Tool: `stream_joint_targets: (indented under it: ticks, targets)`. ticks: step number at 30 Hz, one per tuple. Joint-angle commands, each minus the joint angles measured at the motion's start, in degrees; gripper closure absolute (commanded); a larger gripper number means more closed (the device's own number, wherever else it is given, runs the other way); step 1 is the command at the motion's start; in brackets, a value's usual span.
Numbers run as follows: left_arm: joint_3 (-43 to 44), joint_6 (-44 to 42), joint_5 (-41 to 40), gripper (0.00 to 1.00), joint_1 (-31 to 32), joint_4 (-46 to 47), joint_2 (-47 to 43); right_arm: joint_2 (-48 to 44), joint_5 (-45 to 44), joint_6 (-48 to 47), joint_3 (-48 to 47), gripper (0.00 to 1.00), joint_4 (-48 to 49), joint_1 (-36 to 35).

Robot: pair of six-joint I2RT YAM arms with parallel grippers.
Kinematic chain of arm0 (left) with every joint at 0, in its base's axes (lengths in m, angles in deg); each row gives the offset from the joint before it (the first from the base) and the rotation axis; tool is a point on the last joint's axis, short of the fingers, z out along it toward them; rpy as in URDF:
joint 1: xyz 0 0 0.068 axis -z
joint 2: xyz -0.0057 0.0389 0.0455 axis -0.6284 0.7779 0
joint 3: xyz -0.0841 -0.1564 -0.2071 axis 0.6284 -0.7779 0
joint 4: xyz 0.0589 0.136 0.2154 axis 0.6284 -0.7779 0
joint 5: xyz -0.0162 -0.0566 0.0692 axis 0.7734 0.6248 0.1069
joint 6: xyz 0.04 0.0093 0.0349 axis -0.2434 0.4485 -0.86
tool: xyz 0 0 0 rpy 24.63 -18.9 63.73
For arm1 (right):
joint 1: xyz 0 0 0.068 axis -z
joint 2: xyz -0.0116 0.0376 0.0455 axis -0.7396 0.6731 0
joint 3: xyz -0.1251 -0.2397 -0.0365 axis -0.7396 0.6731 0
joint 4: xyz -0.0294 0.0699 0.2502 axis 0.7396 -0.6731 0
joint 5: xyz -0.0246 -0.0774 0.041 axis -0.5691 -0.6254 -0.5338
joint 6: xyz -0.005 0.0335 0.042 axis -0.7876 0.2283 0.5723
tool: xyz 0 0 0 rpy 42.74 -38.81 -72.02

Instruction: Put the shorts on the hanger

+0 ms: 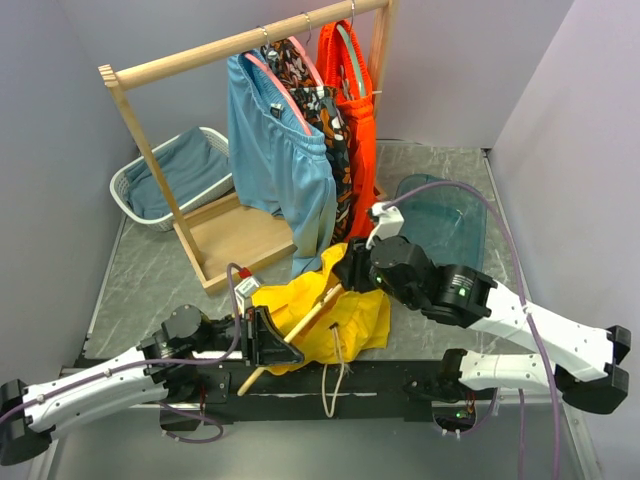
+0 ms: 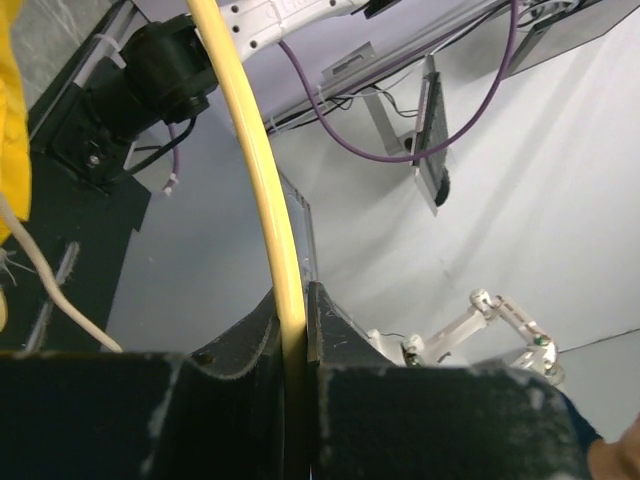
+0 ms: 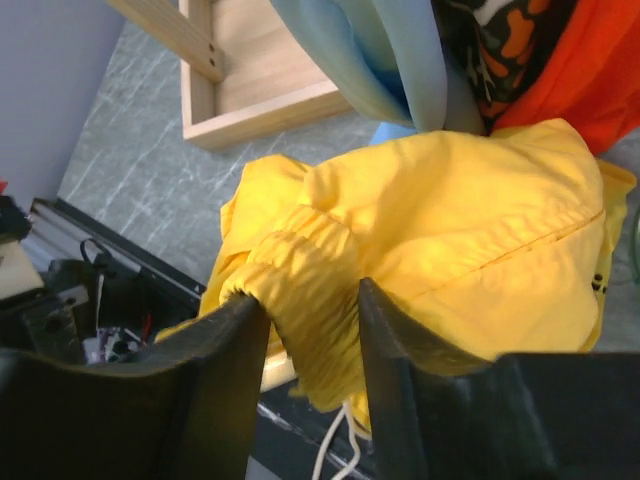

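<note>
The left gripper [image 2: 293, 312] sits closest, its jaws pinched tight on a thin arm of the hanger [image 2: 252, 140], which runs up out of them. Seen from above, that wood lies at a slant in front of the robot, so the grip likely serves to steady it while cloth is worked on. The shorts [image 3: 450, 230] lie heaped over the hanger's far end, just in front of the rack [image 1: 240, 45], with the drawstring [image 1: 332, 385] trailing toward the near edge. The right gripper [image 3: 308, 310] is parted only as wide as the bunched waistband [image 3: 300, 290] wedged between its fingers [image 3: 215, 350]. It is letting go of that elastic, probably after drawing the opening along the wood.
</note>
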Motion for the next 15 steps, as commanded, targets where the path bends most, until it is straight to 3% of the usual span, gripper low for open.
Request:
stream_joint_targets:
  ticks: [1, 8, 11, 15]
  targets:
    - [-1.16, -6.88, -5.21, 0.99, 1.30, 14.59, 0.95, -4.93, -0.81, 6.83, 1.21, 0.43, -3.41, -0.31]
    - [-3.19, -10.49, -7.76, 0.99, 3.85, 17.14, 3.41, -10.99, -0.81, 19.48, 0.68, 0.30, -13.44, 2.67]
    - [-3.46, -11.37, -7.76, 0.99, 4.37, 17.23, 4.11, -15.20, 2.78, 24.15, 2.43, 0.25, -14.25, 8.46]
    - [-0.92, -14.18, -7.24, 0.99, 5.08, 12.68, 5.34, -17.68, 15.16, 25.12, 5.51, 0.25, -11.00, 20.59]
